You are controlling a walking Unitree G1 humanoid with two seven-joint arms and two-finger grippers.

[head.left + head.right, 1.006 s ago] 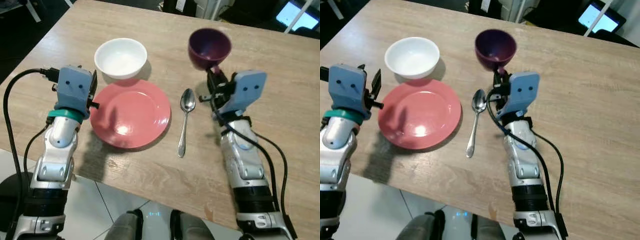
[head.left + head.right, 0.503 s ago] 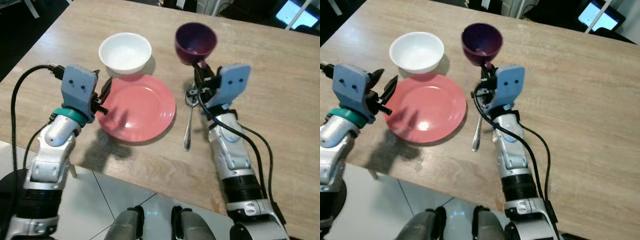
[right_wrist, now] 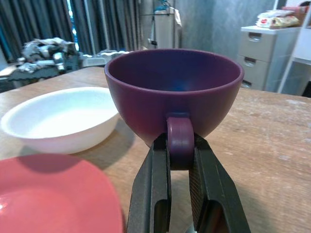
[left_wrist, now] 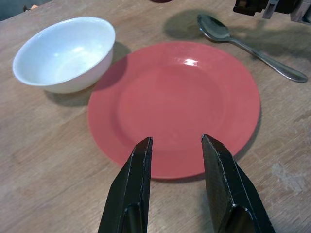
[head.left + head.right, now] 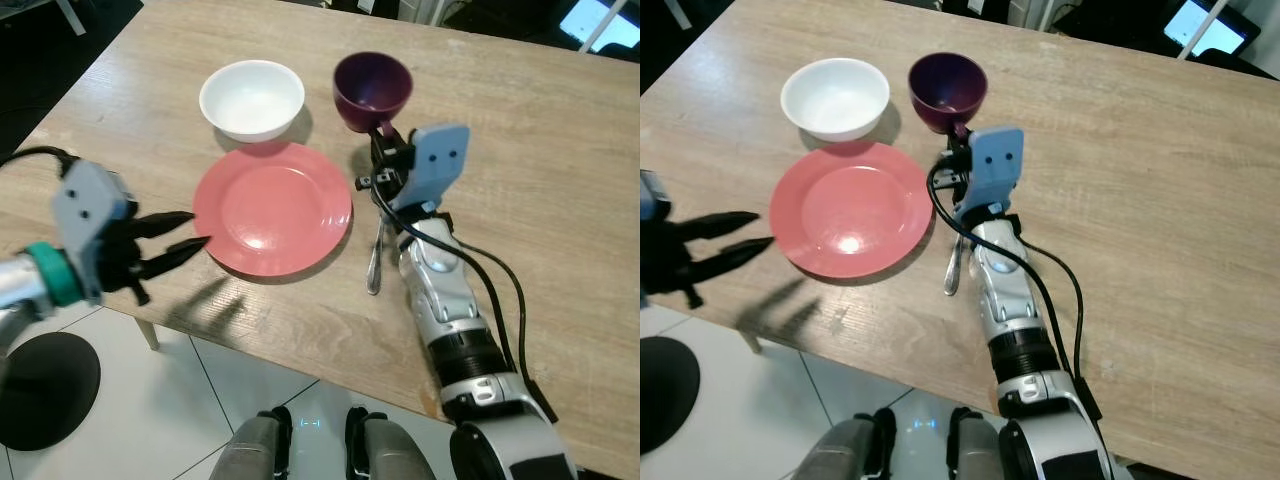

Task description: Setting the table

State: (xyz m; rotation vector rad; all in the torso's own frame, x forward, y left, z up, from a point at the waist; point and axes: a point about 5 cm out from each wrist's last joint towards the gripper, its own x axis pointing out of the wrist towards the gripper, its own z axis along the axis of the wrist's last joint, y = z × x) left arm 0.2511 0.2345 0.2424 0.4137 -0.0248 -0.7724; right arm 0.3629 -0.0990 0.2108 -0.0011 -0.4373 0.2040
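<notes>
**Purple cup pinched by its handle, about to be set down**

Purple and held upright, the cup [image 5: 372, 89] sits in the right gripper [image 3: 181, 160], whose two black fingers are pinched on its handle. It rides at the far side of the wooden table [image 5: 560, 200], beside the white bowl [image 5: 252, 98] and beyond the pink plate [image 5: 272, 207]. A spoon [image 5: 376, 255] lies just right of the plate, partly under the right arm. The left gripper [image 4: 173, 160] hangs spread at the plate's left rim, holding nothing. The step in hand looks like placing the cup; whether its base touches the wood cannot be told. Next, lower it level, clear of bowl and spoon, then release the handle.
</notes>
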